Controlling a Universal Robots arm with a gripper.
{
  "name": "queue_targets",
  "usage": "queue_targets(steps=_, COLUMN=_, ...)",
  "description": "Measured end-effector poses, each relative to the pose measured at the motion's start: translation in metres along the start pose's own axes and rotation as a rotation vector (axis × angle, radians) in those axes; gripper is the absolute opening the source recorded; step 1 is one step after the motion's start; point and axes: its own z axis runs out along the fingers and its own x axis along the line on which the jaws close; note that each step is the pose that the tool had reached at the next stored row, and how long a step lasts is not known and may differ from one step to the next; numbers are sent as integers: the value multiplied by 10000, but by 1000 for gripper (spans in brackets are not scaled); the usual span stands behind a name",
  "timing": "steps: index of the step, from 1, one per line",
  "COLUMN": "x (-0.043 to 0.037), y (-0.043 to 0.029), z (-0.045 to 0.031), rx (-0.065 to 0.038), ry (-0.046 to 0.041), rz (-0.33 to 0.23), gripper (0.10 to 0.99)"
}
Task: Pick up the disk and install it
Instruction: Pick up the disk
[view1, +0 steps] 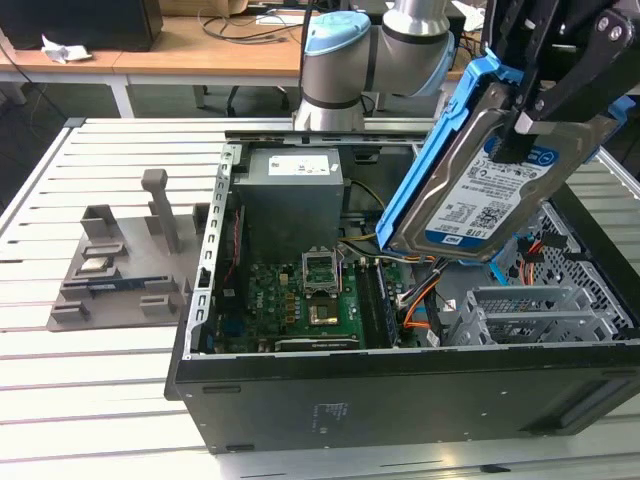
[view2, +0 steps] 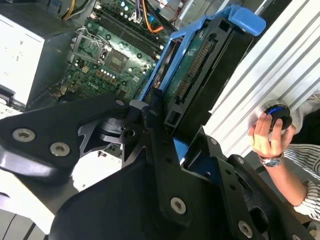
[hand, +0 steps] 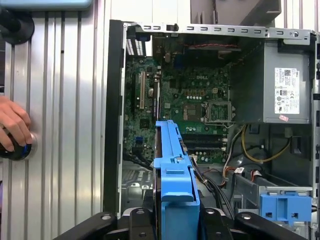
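While the exterior view presents the disk (view1: 478, 195) by its broad labelled face, held in the air above the open computer case (view1: 400, 395) and over the grey drive cage (view1: 530, 312) toward the exterior view's right, the first wrist view meets it edge-on, as a narrow blue strip of carrier bracket. The second wrist view gives the opposite face, with a green circuit board and a dark connector row inside the blue frame. Both wrist views add a person's hand (hand: 12, 125) resting on a dark round knob (hand: 20, 150) on the slatted table (view1: 100, 400) beside the case; the second wrist view also shows a wristwatch (view2: 272, 161) and a striped sleeve (view2: 305, 160). The exterior view adds a grey fixture tray (view1: 120, 262) lying well apart at its left. The grey power-supply box (view1: 295, 195) stands inside the case beside the motherboard (view1: 290, 300). The gripper (view1: 522, 118) has its black fingers clamped on the disk's upper end, one across the labelled face. The disk is steeply tilted, neither flat nor upright. Its long axis slants from a lower end toward the exterior view's left up to the gripped end at the right. In the first wrist view that axis runs from the gripper toward the motherboard.
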Motion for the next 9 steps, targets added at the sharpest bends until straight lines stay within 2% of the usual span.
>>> queue_targets(steps=3, x=3, y=-74, z=12, rx=-1, ry=2, rz=2, gripper=365)
queue_targets(steps=5, x=4, y=-155, z=21, rx=-2, ry=0, rz=1, gripper=365)
queue_targets(steps=9, x=5, y=-270, z=39, rx=-5, ry=0, rz=17, gripper=365)
